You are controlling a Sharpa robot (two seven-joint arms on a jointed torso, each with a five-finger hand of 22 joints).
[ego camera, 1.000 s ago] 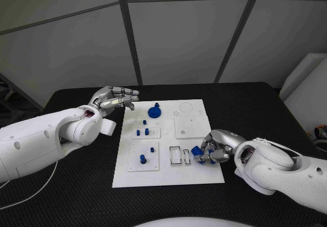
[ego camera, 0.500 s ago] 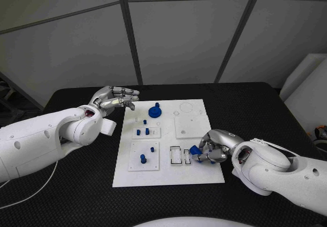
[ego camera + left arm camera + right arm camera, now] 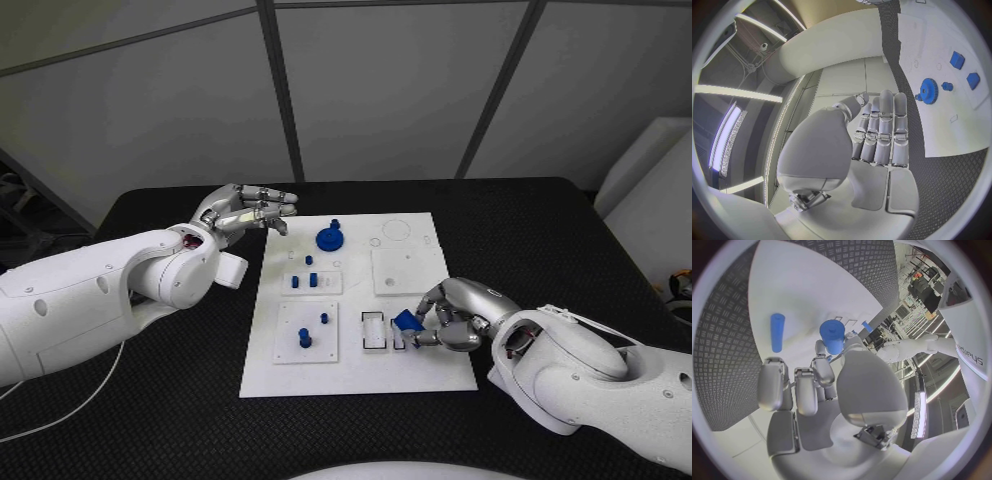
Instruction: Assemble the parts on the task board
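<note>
While pinched in right hand (image 3: 459, 318), blue cylindrical part (image 3: 833, 336) tilted.

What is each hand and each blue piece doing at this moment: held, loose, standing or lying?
Right hand: holds a blue part over the task board.
Left hand: holds nothing, fingers extended, at the board's far left corner.
Blue gear: sits on the board, untouched.
Small blue pegs: standing in the board.
Blue cylinder: lying loose.
</note>
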